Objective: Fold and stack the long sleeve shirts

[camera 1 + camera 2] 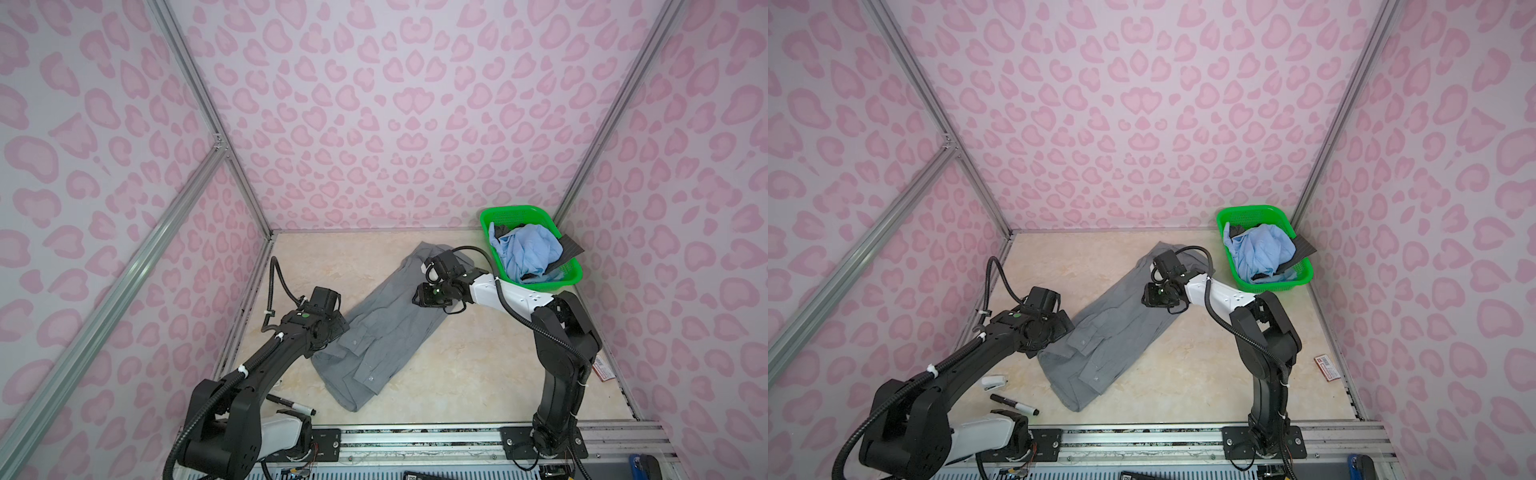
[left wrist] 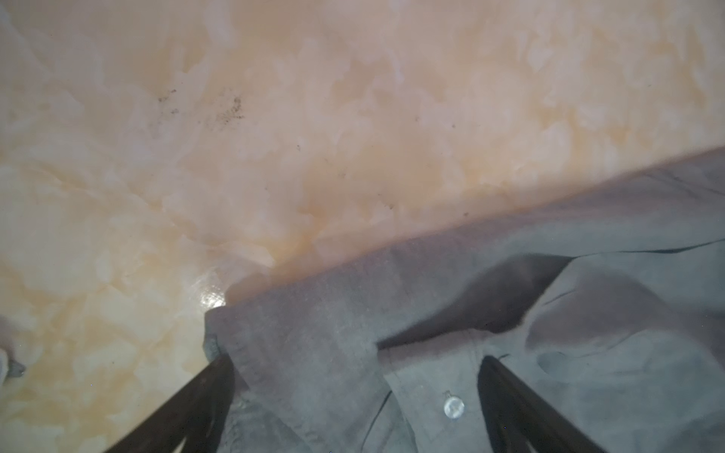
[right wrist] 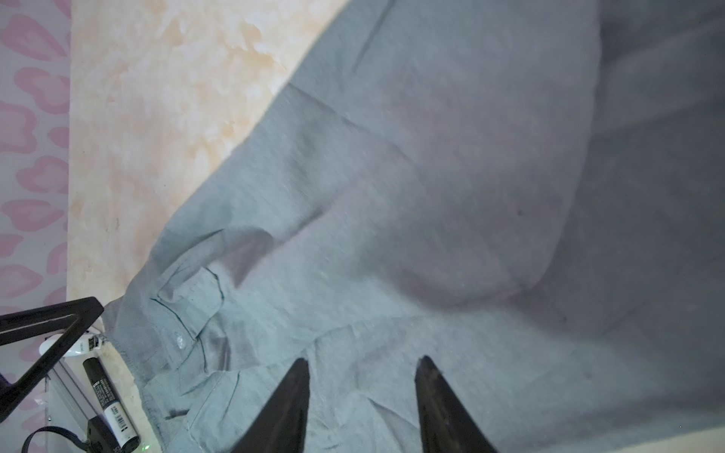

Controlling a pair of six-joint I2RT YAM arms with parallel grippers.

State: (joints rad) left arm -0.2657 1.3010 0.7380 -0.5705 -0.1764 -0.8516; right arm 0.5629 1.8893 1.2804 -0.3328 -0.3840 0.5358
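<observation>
The grey shirt [image 1: 386, 328] is lying flat on the table [image 1: 478, 365], its long axis running diagonally from near-left to far-right. The left gripper [image 2: 355, 359] is sitting wide open, straddling the shirt's left edge. The right gripper [image 3: 364, 360] is hovering part-open over the far half, pinching nothing. The left one is looking better placed for the next fold, judging by the edge lying between its jaws

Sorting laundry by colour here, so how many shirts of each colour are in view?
Mid-grey button-front cloth shirt, spread on the marble-look table: 1
Light blue cloth shirt, in the green plastic basket: 1
Dark charcoal cloth garment, same basket, partly buried: 1
Total: 3
</observation>
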